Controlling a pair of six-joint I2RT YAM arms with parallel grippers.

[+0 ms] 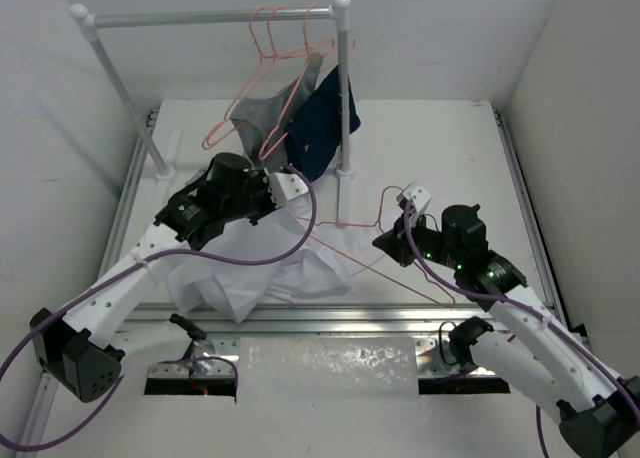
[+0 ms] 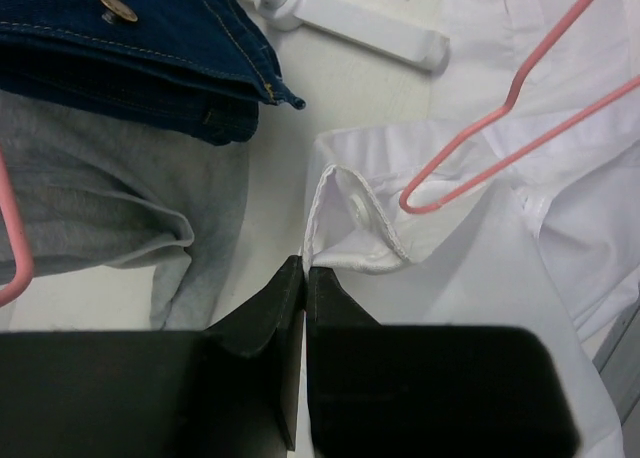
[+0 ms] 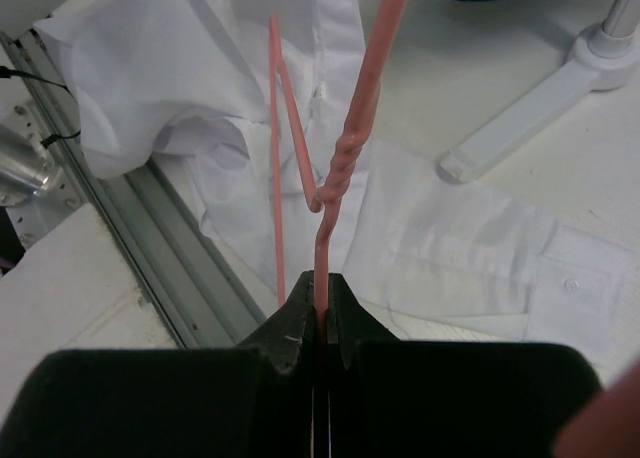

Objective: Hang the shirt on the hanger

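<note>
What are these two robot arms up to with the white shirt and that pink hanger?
The right gripper is clamped on the neck of the pink hanger. The left gripper pinches an edge of the white shirt, which lies crumpled on the table. One hanger corner rests on the shirt, but the shirt is not on the hanger yet.

grey garment (image 1: 258, 120), navy garment (image 1: 326, 120), white rack (image 1: 200, 19)

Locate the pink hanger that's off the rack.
Top view, right of centre: the hanger, its neck clamped in the right pincer, reaches left over the white shirt, just in front of the rack's right post.
</note>
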